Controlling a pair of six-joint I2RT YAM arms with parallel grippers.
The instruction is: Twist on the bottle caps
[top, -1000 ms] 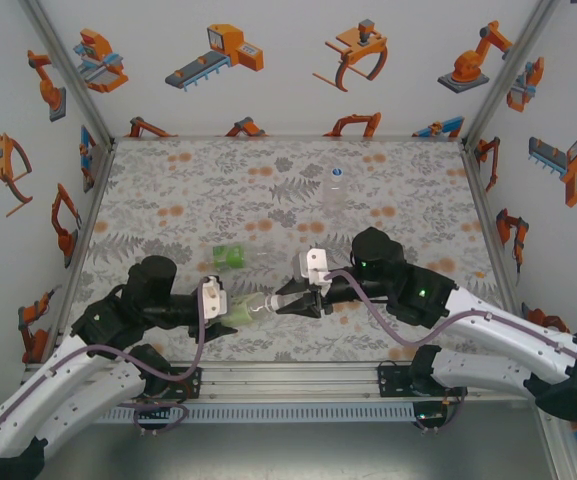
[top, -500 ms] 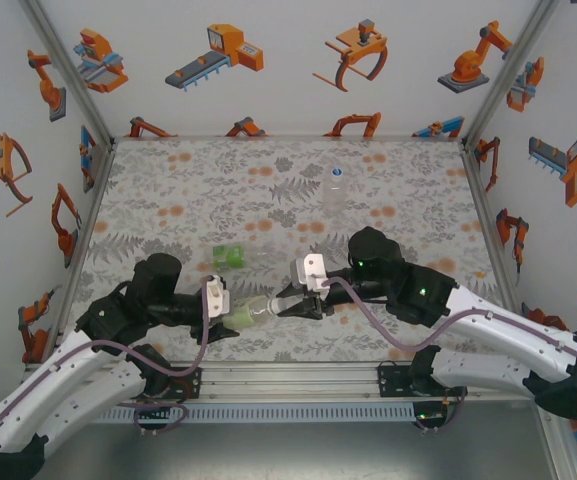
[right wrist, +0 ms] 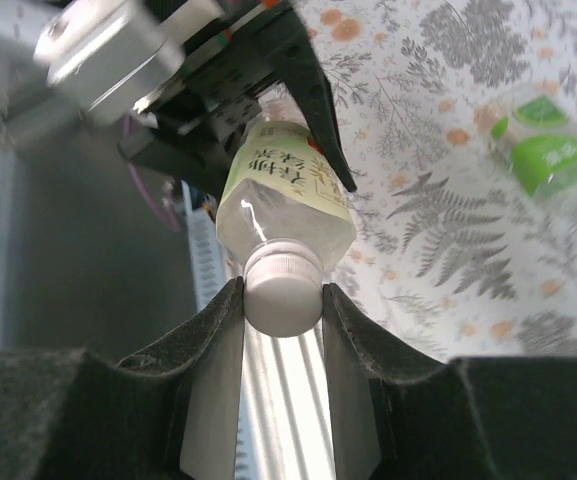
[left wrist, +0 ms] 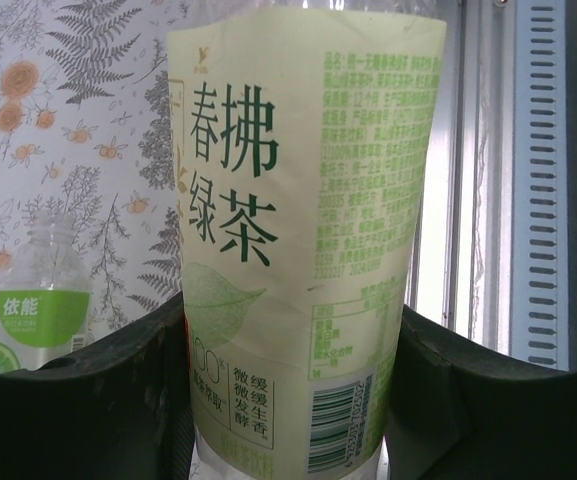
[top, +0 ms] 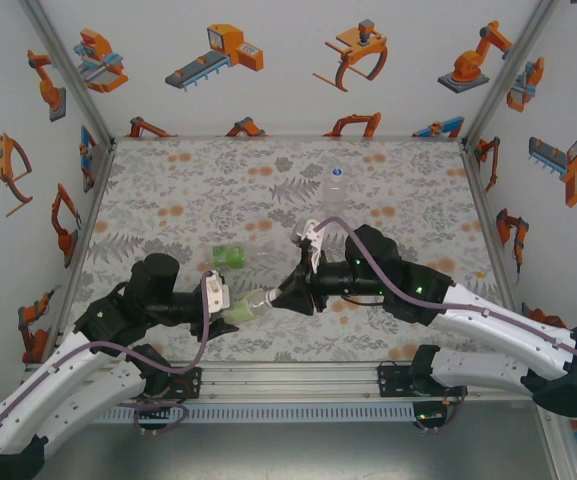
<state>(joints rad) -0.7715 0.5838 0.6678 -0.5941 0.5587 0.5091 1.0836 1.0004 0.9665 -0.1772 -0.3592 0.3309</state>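
Note:
My left gripper (top: 230,310) (left wrist: 293,345) is shut on the body of a clear bottle (top: 245,306) (left wrist: 298,200) with a pale yellow-green label, held lying sideways well above the table's near edge. A white cap (right wrist: 282,290) sits on this bottle's (right wrist: 286,190) neck. My right gripper (top: 272,297) (right wrist: 282,300) is shut on that cap, one finger on each side. A green-labelled bottle (top: 230,256) (left wrist: 40,310) (right wrist: 546,150) lies on the table behind them. An unlabelled bottle (top: 336,190) stands upright at the back.
The aluminium rail (top: 298,378) runs along the near table edge, well below the held bottle. Printed walls close in the left, right and far sides. The left gripper's black fingers (right wrist: 313,110) and white block show behind the bottle in the right wrist view.
My right wrist has turned about the bottle's axis with the cap between its fingers; its white block swung upward and back. The left arm and bottle stayed almost still.

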